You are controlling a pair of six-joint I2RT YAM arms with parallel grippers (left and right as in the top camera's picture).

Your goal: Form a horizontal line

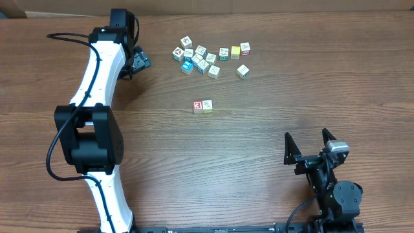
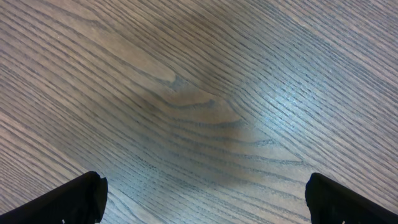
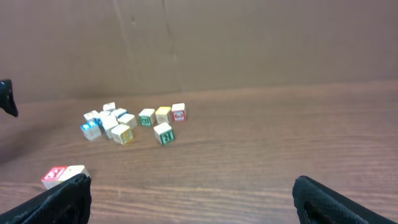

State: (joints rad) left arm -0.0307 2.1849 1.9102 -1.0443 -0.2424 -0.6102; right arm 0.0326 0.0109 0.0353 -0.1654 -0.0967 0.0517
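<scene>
While both grippers stand wide open and hold nothing, the row of cubes (image 1: 202,106) lies near the middle of the table (image 1: 259,188), clear of either one. It is made of two cubes: a red cube (image 1: 197,107) and a pale cube (image 1: 207,105) touching it on its right in the overhead view. They sit side by side in a short line that tilts slightly.

The right gripper (image 1: 306,136) sits at the near right of the table with its fingers spread and pointing toward the far edge. The row lies ahead of it and off to its left, well apart. In the right wrist view its fingers (image 3: 62,199) fill the two lower corners. The red and pale cubes show just above the tip of the left-hand finger, to the side of the gap rather than inside it.

The left gripper (image 1: 137,61) is at the far side of the table, just left of the loose bunch of cubes (image 1: 207,57). The row lies nearer the robot and to the right of this gripper, apart from it. The left wrist view shows wood grain between its two spread fingers (image 2: 74,200).

The bunch lies beyond the row, well apart from it.
</scene>
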